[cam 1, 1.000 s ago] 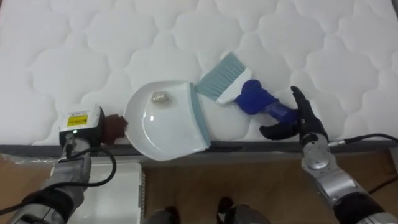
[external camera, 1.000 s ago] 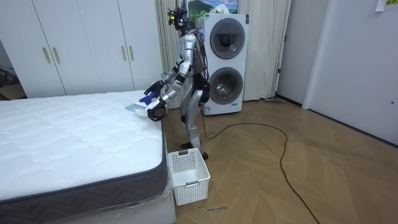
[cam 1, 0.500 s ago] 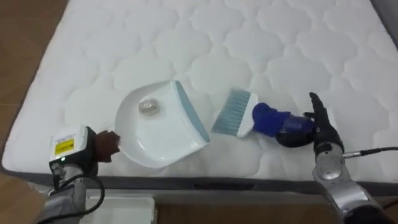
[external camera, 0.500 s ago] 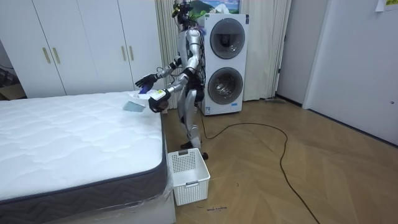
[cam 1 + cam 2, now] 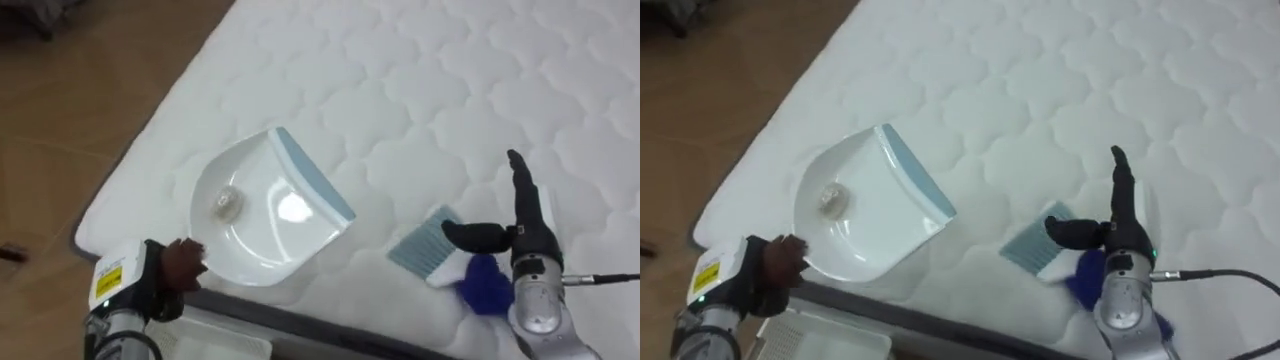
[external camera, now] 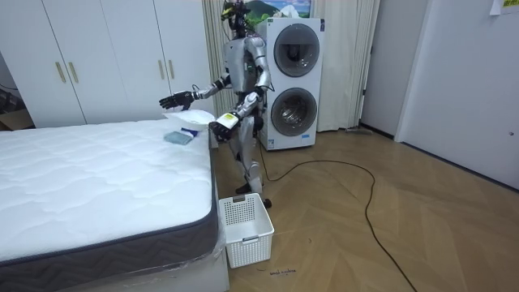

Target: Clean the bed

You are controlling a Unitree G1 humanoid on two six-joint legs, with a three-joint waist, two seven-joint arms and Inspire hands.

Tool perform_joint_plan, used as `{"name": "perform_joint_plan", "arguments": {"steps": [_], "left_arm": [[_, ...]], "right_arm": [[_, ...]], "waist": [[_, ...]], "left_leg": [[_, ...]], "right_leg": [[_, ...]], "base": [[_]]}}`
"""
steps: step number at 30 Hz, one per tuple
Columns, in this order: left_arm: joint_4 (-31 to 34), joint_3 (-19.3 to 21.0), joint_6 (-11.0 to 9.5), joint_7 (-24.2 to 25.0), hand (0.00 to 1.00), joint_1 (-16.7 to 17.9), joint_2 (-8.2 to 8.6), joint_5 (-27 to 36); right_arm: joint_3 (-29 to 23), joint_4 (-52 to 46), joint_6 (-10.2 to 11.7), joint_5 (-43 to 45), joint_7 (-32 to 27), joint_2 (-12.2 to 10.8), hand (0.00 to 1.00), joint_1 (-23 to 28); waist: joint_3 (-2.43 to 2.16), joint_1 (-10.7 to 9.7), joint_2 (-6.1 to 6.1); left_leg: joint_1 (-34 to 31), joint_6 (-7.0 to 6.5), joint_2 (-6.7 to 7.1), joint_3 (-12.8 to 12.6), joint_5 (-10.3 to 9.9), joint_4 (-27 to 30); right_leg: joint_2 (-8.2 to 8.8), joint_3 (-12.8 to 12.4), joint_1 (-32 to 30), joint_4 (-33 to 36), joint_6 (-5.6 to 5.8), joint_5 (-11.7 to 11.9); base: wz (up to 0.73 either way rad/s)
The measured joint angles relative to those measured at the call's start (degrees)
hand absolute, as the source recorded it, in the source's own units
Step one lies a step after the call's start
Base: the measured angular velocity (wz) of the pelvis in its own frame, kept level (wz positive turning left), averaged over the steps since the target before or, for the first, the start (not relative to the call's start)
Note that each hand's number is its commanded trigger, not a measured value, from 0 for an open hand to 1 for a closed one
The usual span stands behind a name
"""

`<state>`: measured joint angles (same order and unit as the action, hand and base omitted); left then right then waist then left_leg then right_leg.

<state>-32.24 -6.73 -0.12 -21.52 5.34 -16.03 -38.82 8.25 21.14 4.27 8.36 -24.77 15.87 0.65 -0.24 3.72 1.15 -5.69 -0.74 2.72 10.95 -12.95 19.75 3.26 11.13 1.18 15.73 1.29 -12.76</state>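
A white dustpan (image 5: pixel 265 210) with a grey-blue lip hangs over the mattress's corner, tilted, with a small pale scrap (image 5: pixel 225 203) lying in it. My left hand (image 5: pixel 172 270) is shut on its handle at the lower left. A brush (image 5: pixel 440 250) with light blue bristles and a blue handle lies on the white quilted mattress (image 5: pixel 400 90). Over its handle my right hand (image 5: pixel 525 225) is open, fingers straight and thumb out. In the room view I stand upright at the bed's corner. There the right hand (image 6: pixel 174 101) is raised above the brush (image 6: pixel 178 138), and the dustpan (image 6: pixel 195 118) is held up.
A white slatted basket (image 6: pixel 247 231) stands on the wooden floor by the bed's side, below my left hand (image 5: pixel 215 342). Two stacked washing machines (image 6: pixel 292 81) are behind me, white wardrobes (image 6: pixel 105 61) beyond the bed. A dark cable crosses the floor.
I have straightened up from bending over the bed. The dustpan has risen off the mattress in my left hand. The right hand has lifted away from the brush, which stays on the bed.
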Motion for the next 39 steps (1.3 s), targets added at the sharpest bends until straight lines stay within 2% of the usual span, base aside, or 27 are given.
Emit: {"name": "perform_joint_plan", "arguments": {"steps": [4,6,8,10,12,13,14,15,16,17,18,19,20,22,23,24,25,27,29,32,33,34,35,36,37,38,39], "left_arm": [[1.3,1.6,0.0,0.2,1.0,2.3,0.34,0.2],[2.0,2.5,-0.1,1.1,1.0,2.3,1.06,0.9],[2.0,2.5,-0.5,1.8,1.0,2.0,1.05,1.0],[2.0,2.5,-0.7,2.5,1.0,1.0,1.53,1.0],[2.5,2.4,-1.7,2.8,1.0,0.2,1.99,1.1],[2.6,2.4,-1.9,2.9,1.0,0.0,1.98,1.1],[2.5,2.4,-2.2,3.1,1.0,-0.6,2.01,1.1],[2.5,2.5,-2.3,3.1,1.0,-1.1,2.07,1.2],[2.4,2.5,-2.3,3.3,1.0,-1.1,1.99,1.5],[2.3,2.4,-2.3,3.8,1.0,-1.0,1.52,3.0],[2.3,2.4,-2.3,4.3,1.0,-1.1,1.15,4.0],[2.3,2.4,-2.3,4.5,1.0,-1.2,1.16,4.5],[2.3,2.3,-2.3,4.9,1.0,-1.4,1.38,4.5],[2.3,1.9,-2.2,6.0,1.0,-1.6,1.88,4.4],[2.3,1.6,-2.2,6.0,1.0,-1.9,2.29,4.5],[2.3,1.4,-2.2,6.0,1.0,-2.0,2.39,4.9],[2.3,1.4,-2.2,6.0,1.0,-2.0,2.39,5.0],[2.3,2.3,-2.2,6.0,1.0,-2.0,2.26,5.5],[2.4,2.5,-2.2,6.0,1.0,-2.2,2.04,5.5],[2.4,2.5,-2.3,6.0,1.0,-2.4,1.89,5.4],[2.4,2.5,-2.4,6.0,1.0,-2.6,1.88,5.4],[2.4,2.6,-2.4,6.0,1.0,-2.7,1.81,5.3],[2.4,3.5,-2.4,5.9,1.0,-2.9,1.82,5.3],[2.3,4.6,-2.4,5.9,1.0,-3.1,1.75,5.3],[2.2,4.7,-2.4,6.0,1.0,-3.1,1.53,5.5],[2.2,4.7,-2.6,6.1,1.0,-3.3,1.35,5.5],[2.5,4.4,-3.0,6.3,1.0,-3.3,1.38,5.5]], "right_arm": [[-0.4,-2.1,0.1,2.2,0.0,0.1,0.0,0.0],[-0.9,-2.1,0.8,4.3,0.0,0.1,0.0,0.0],[-1.0,-2.1,1.4,4.7,-0.1,0.1,0.0,0.0],[-1.7,-2.1,1.7,4.6,-0.3,0.3,0.0,0.5],[-3.0,-2.1,2.7,4.3,-0.7,0.3,0.0,1.6],[-3.2,-2.1,2.9,4.0,-0.8,0.3,0.0,1.7],[-3.4,-1.7,3.7,3.6,-0.9,0.4,0.0,1.6],[-3.4,-1.6,4.4,3.4,-0.8,0.7,0.0,1.4],[-3.4,-1.6,4.5,3.5,-0.7,0.6,0.0,1.4],[-3.2,-1.8,4.4,3.6,-0.2,0.6,0.0,1.5],[-3.2,-1.9,4.3,3.6,0.0,0.5,0.0,1.5],[-3.2,-2.0,4.2,3.6,0.0,0.4,0.0,1.5],[-3.3,-2.1,3.6,3.6,0.0,0.4,0.0,1.4],[-3.4,-2.1,2.7,3.5,0.0,0.4,0.0,1.4],[-3.6,-2.1,2.6,3.5,0.0,0.4,0.0,1.4],[-3.5,-2.1,2.6,3.4,0.0,0.3,0.0,1.4],[-3.5,-2.1,2.6,3.2,0.0,0.3,0.0,1.4],[-3.3,-2.1,2.6,3.2,0.0,0.2,0.0,1.2],[-3.2,-2.2,2.6,3.1,0.0,0.2,0.0,1.3],[-2.8,-2.1,2.6,3.2,-0.1,0.1,0.0,1.6],[-2.7,-1.7,2.7,3.2,-0.1,0.0,0.0,1.8],[-2.7,-1.5,2.8,3.2,0.0,0.0,0.0,2.0],[-2.6,-1.4,3.0,3.6,0.0,-0.2,0.0,1.6],[-2.5,-1.3,3.3,4.7,-0.1,-0.3,0.0,1.6],[-2.4,-1.2,3.3,4.7,-0.2,-0.4,0.0,2.1],[-2.3,-1.2,3.2,4.3,-0.6,-0.3,0.0,3.4],[-2.2,-1.2,3.2,2.9,-0.9,0.0,0.0,4.3]], "waist": [[0.04,1.2,-0.12],[0.04,1.3,-0.18],[0.15,0.9,-0.21],[0.38,-0.1,-0.63],[0.68,-0.9,-1.13],[0.78,-0.8,-1.12],[0.92,-0.9,-1.35],[1.08,-1.0,-1.62],[1.07,-1.1,-1.61],[1.02,-1.8,-1.41],[1.02,-3.1,-1.19],[1.01,-3.6,-1.05],[1.44,-5.0,-0.76],[1.49,-5.8,-0.88],[1.52,-6.0,-1.05],[1.66,-5.8,-1.3],[1.66,-5.3,-1.36],[1.55,-4.1,-1.31],[1.21,-3.6,-1.5],[0.81,-2.6,-1.7],[0.83,-2.3,-1.55],[0.73,-2.0,-1.49],[0.86,-0.7,-1.25],[0.86,-0.5,-0.78],[0.8,-1.2,-0.68],[0.72,-2.4,-0.91],[0.7,-2.6,-0.88]], "left_leg": [[-1.3,0.75,0.3,2.8,0.4,0.1],[-2.8,1.25,1.25,5.1,0.8,0.9],[-4.0,1.47,1.39,4.0,1.7,1.3],[-5.7,0.98,0.77,-1.7,3.0,1.9],[-7.1,-0.85,-2.13,-15.0,5.7,1.3],[-7.4,-1.09,-2.2,-16.4,6.5,0.9],[-8.0,-1.05,-1.39,-17.0,8.4,-0.8],[-9.1,-1.54,-2.17,-20.7,8.2,1.2],[-9.4,-2.07,-3.34,-24.0,6.3,4.4],[-8.3,-2.3,-5.85,-28.8,2.5,10.1],[-6.4,-1.63,-8.47,-31.7,-1.0,12.9],[-5.8,-1.14,-9.58,-32.4,-2.2,13.6],[-5.9,-0.52,-10.3,-32.7,-3.3,13.0],[-5.5,-0.88,-9.24,-31.7,-3.5,10.5],[-4.5,-1.28,-8.08,-31.4,-3.3,8.2],[-3.9,-1.68,-7.32,-31.4,-2.4,6.5],[-3.7,-1.7,-6.99,-31.4,-2.1,5.9],[-4.0,-1.74,-6.48,-30.6,-1.9,5.6],[-4.3,-2.01,-5.81,-30.3,-1.3,4.8],[-3.1,-2.38,-5.35,-30.1,-0.7,3.8],[-2.0,-2.45,-5.19,-28.3,-0.4,3.5],[-2.0,-2.44,-5.09,-26.7,-0.4,3.6],[-2.3,-2.25,-4.84,-24.0,-0.5,4.1],[-3.2,-1.53,-4.83,-21.8,-0.9,4.7],[-3.7,-1.42,-4.87,-21.4,-1.0,5.1],[-3.7,-1.39,-4.99,-22.8,-1.0,5.1],[-3.5,-1.44,-5.58,-25.3,-1.0,5.1]], "right_leg": [[-0.61,0.7,0.4,-0.3,-0.36,-0.2],[-0.5,2.2,1.0,-0.3,-0.88,-1.3],[-0.42,4.3,1.8,-0.5,-1.25,-1.9],[-0.33,5.8,2.3,0.2,-1.77,-3.2],[-0.38,8.0,2.7,0.2,-2.44,-3.9],[-0.42,8.5,2.3,0.2,-2.67,-4.0],[0.09,10.6,1.5,0.2,-3.09,-4.3],[1.71,16.1,1.1,0.3,-3.75,-5.1],[2.09,19.0,1.4,0.3,-3.65,-5.2],[2.37,24.4,2.6,0.0,-3.33,-5.3],[2.14,29.2,3.9,0.2,-3.04,-5.5],[1.97,30.9,4.4,0.6,-2.81,-5.6],[1.73,33.0,4.9,2.5,-2.4,-6.1],[1.68,28.2,4.2,4.2,-2.36,-6.6],[1.68,23.9,3.5,5.0,-2.26,-6.9],[2.14,21.7,2.7,6.0,-2.18,-7.0],[2.3,21.1,2.5,6.1,-2.18,-7.0],[2.4,22.4,2.9,5.8,-2.16,-7.0],[2.87,23.6,3.1,6.1,-2.1,-6.9],[4.08,23.4,2.6,9.5,-1.8,-6.8],[5.01,22.2,0.7,13.6,-0.59,-6.6],[5.03,20.3,-0.4,14.2,-0.15,-7.0],[5.12,15.8,-3.3,12.6,-0.5,-7.1],[5.7,13.6,-5.3,10.6,-1.33,-4.5],[5.97,13.9,-5.0,10.9,-1.16,-4.0],[6.29,16.6,-3.7,10.9,-1.14,-4.2],[6.78,18.9,-3.0,11.1,-1.04,-4.2]], "base": [[0.51],[0.74],[1.01],[1.42],[1.53],[1.27],[1.1],[1.03],[0.92],[0.9],[0.92],[1.08],[1.02],[0.91],[0.72],[0.59],[0.3],[0.19],[0.3],[0.23],[0.11],[-0.15],[-0.22],[0.0],[0.61],[0.95],[0.88]]}}
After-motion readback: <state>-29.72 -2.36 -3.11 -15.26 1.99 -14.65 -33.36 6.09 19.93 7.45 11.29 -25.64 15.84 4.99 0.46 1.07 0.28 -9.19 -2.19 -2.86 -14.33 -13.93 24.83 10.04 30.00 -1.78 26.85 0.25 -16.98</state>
